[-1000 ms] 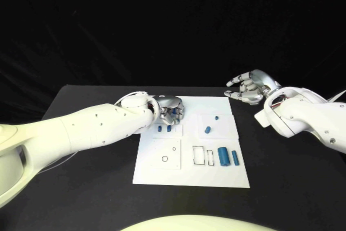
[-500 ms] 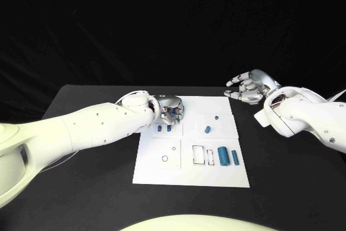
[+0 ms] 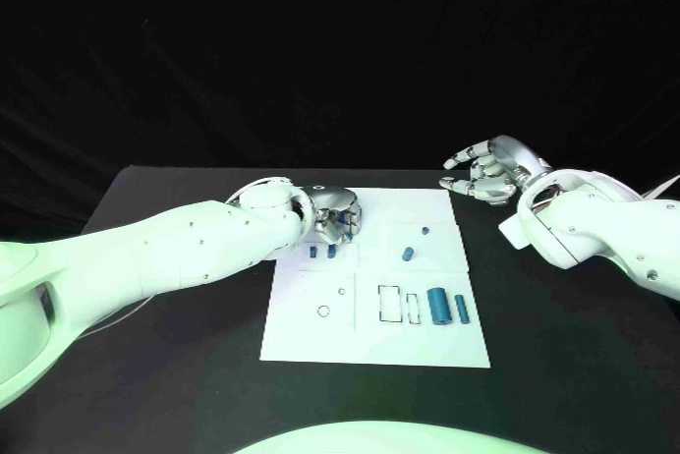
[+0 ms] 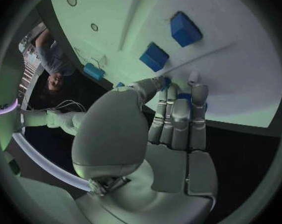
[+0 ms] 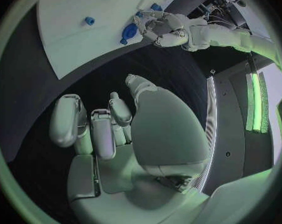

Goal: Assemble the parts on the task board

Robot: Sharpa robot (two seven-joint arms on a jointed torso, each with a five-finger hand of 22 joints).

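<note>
My left hand (image 3: 333, 218) sits at the task board's (image 3: 375, 348) far left corner, fingers curled on a small blue part (image 4: 185, 97); whether I truly hold it, I cannot tell. I should settle the grip and keep the part upright before seating it. My right hand (image 3: 489, 174) hovers partly curled and empty off the board's far right corner, over the worktop (image 3: 170, 277). I read "PUF" on the ring at the left edge of my left wrist view.

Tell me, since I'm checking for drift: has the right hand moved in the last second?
No. The right hand hangs off the task board's far right corner, just as it did a second ago, fingers curled and holding nothing.
</note>
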